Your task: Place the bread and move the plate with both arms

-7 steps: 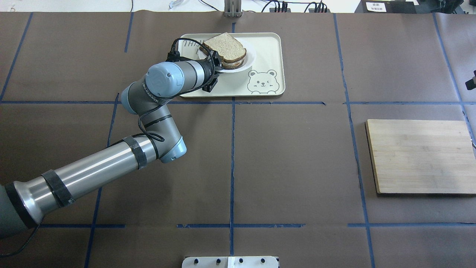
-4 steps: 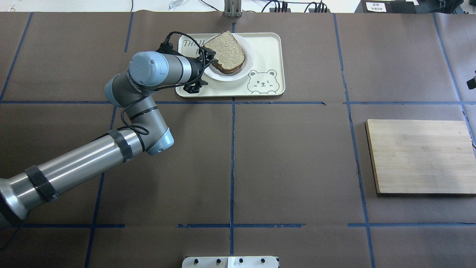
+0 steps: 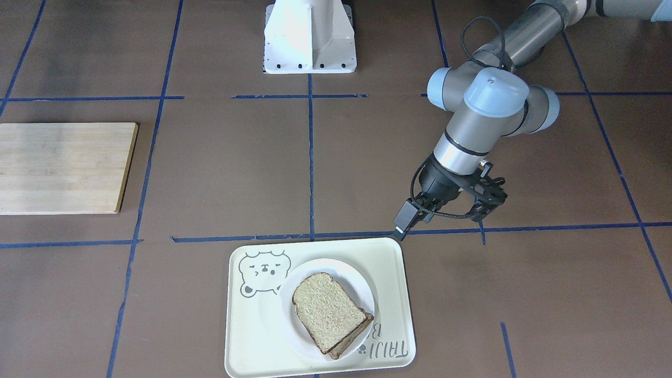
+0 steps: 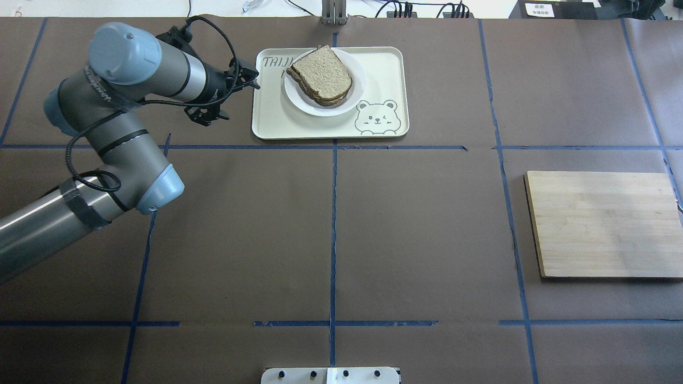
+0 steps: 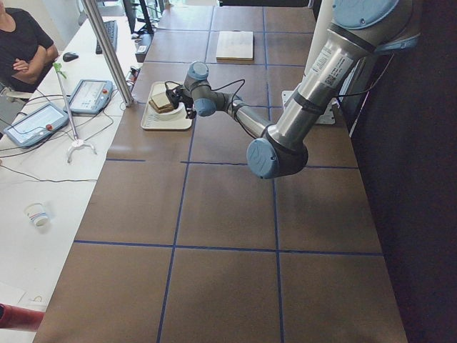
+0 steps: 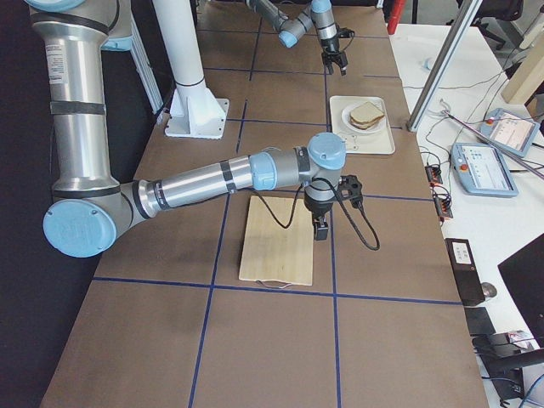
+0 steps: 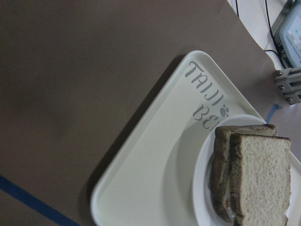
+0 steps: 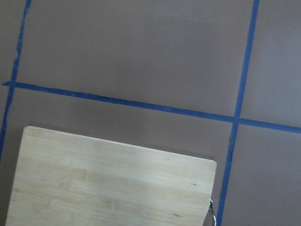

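The bread [image 4: 323,69] lies flat on top of a second slice on the white plate [image 4: 299,101], apart from both grippers. It also shows in the front view [image 3: 328,307] on the plate [image 3: 310,270], and in the left wrist view [image 7: 261,174]. My left gripper [image 4: 205,113] hangs open and empty over the table, left of the tray; in the front view [image 3: 485,202] it is up and to the right of the tray. My right gripper [image 6: 321,229] hovers over the cutting board's far edge; I cannot tell if it is open or shut.
The plate sits on a cream tray [image 4: 384,69] with a bear drawing at the table's far middle. A wooden cutting board [image 4: 603,224] lies on the right. The white pedestal base [image 3: 310,37] stands at the robot's side. A person [image 5: 21,43] sits beyond the far edge.
My left arm has pulled back to the left, off the tray. The bread, tilted at the gripper a second ago, now rests flat on the lower slice.
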Action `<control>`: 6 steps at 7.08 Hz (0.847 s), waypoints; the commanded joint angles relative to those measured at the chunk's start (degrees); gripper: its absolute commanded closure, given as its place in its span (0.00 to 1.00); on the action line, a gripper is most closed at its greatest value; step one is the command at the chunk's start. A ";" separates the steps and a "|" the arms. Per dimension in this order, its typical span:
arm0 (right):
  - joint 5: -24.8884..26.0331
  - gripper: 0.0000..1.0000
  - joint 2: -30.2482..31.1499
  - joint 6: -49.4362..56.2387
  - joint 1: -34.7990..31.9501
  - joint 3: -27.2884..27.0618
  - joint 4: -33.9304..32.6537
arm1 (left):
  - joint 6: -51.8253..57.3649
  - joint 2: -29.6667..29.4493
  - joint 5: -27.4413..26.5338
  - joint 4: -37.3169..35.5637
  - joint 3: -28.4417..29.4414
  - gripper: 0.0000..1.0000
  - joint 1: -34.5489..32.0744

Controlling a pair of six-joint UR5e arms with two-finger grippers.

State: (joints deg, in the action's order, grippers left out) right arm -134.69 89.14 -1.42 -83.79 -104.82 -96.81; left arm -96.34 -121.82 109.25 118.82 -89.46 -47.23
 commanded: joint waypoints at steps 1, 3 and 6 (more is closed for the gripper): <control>0.22 0.00 2.87 6.06 -4.08 1.98 0.13 | 20.83 10.32 2.10 -12.08 -12.62 0.00 -3.29; 2.13 0.00 4.81 6.08 -5.50 1.81 0.48 | 41.13 17.20 9.29 -18.34 -15.04 0.00 -12.22; 3.38 0.00 8.06 5.47 -5.50 1.64 0.48 | 72.86 19.69 14.86 -31.49 -13.03 0.00 -26.12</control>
State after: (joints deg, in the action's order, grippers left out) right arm -131.33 96.15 4.24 -89.25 -103.09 -96.33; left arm -35.86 -102.54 122.83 93.34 -103.30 -68.26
